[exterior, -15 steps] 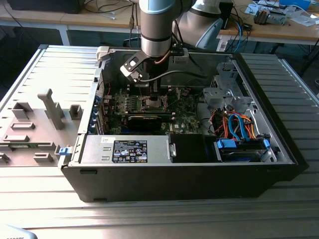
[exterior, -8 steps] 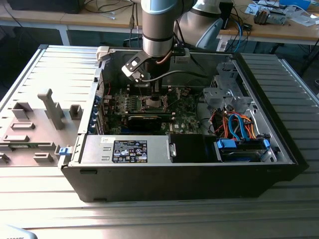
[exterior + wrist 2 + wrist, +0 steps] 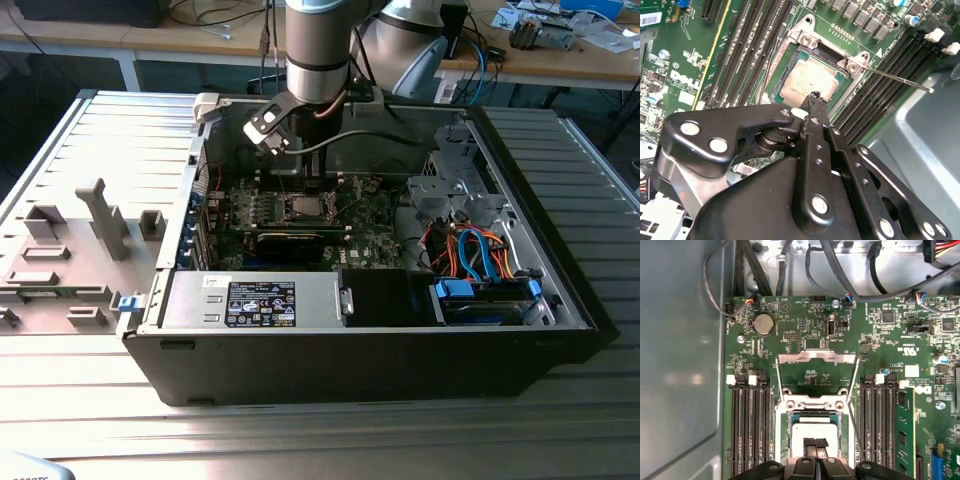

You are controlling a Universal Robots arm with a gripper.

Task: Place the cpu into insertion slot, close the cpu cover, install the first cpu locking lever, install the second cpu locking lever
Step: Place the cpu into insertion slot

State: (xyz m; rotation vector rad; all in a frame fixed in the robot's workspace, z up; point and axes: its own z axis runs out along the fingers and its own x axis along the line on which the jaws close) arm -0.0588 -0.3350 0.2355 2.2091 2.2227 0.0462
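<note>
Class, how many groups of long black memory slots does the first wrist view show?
2: one group beside the silvery-rimmed square insertion slot, another group on its opposite side; others may be hidden.

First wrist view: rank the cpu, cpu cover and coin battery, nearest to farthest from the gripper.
1. The cpu, in the insertion slot, right at the gripper.
2. The cpu cover, standing open beyond the slot.
3. The coin battery, past the cover.
</note>
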